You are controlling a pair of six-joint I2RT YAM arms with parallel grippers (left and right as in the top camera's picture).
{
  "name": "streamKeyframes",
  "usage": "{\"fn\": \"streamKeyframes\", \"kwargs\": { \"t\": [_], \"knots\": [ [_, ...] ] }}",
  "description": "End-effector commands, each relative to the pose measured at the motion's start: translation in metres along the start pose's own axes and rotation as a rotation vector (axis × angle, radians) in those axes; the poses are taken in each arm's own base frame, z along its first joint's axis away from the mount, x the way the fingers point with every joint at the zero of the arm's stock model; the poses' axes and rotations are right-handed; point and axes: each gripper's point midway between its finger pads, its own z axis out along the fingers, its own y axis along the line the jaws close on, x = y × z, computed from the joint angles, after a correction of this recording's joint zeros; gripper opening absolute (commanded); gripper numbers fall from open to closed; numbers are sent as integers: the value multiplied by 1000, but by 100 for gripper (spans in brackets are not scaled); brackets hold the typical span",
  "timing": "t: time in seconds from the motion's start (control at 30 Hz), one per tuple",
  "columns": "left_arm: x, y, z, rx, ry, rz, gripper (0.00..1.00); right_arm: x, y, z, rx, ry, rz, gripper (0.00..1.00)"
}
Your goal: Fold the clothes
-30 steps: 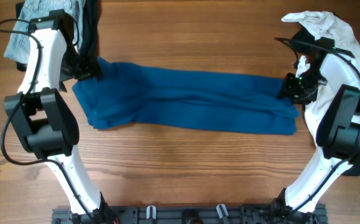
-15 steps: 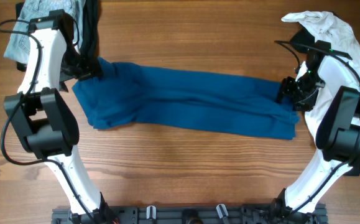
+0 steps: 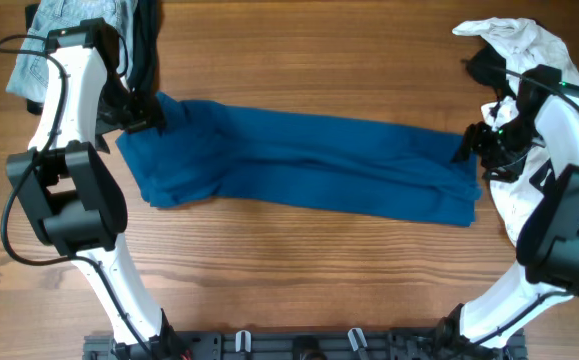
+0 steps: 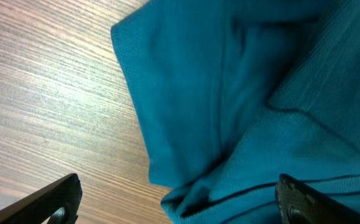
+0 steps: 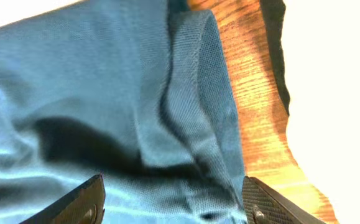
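The dark-blue shirt (image 3: pixel 299 165) lies folded into a long band across the table's middle. My left gripper (image 3: pixel 152 112) is open at the band's upper left end, over a bunched fold of the shirt (image 4: pixel 248 124) beside bare wood. My right gripper (image 3: pixel 466 150) is open at the band's right end, its fingers either side of a rumpled edge of the shirt (image 5: pixel 136 106). A white top (image 3: pixel 529 45) lies at the far right. Denim jeans (image 3: pixel 64 25) and a black garment (image 3: pixel 147 40) lie at the back left.
The wooden table (image 3: pixel 299 270) runs to the front, where a black rail (image 3: pixel 299 345) holds both arm bases. The white top (image 5: pixel 329 93) lies close to the shirt's right end. The jeans pile sits behind my left arm.
My right arm has shifted right and slightly to the front, and its gripper sits a little further out at the shirt's right end. The left arm and the shirt have barely moved.
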Motion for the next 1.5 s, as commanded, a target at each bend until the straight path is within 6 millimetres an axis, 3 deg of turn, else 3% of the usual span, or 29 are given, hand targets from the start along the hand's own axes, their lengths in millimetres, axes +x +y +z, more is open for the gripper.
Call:
{"fn": "streamKeyframes", "kwargs": {
  "t": [0.0,0.27,0.37,0.5,0.53,0.6,0.63,0.67,0.7,0.77,0.87,0.97,1.17,1.3,1.47],
  "knots": [
    [4,-2,1,9,14,-8,100,8,0,3,-10,19,-8,71],
    [2,-2,1,11,5,-8,100,20,-20,38,66,22,26,74],
    [2,-2,1,11,5,-8,100,19,-38,49,155,-14,80,84],
    [2,-2,1,11,5,-8,100,21,-33,67,109,-37,77,80],
    [2,-2,1,11,5,-9,100,24,-30,70,84,-32,77,71],
    [2,-2,1,11,5,-9,100,28,-22,73,37,-16,75,41],
    [2,-2,1,11,5,-9,100,28,-17,73,5,-12,75,32],
    [2,-2,1,11,5,-9,100,29,-12,73,-19,-9,74,14],
    [2,-2,1,11,5,-9,100,29,-10,73,-34,-7,74,5],
    [2,-2,1,11,5,-9,100,26,-10,71,-34,-13,73,4],
    [1,-2,1,12,2,-9,100,7,-11,52,-47,-51,83,4],
    [1,-2,1,12,2,-9,100,-24,-17,7,-61,-113,76,4],
    [-3,-3,1,16,-14,-9,100,-46,-32,-71,-65,-171,61,4],
    [-12,-5,1,25,-49,-11,100,-42,-16,-79,-63,-157,0,4],
    [-16,-7,1,29,-68,-12,100,-33,31,-70,-63,-126,-115,4]
  ]
}}
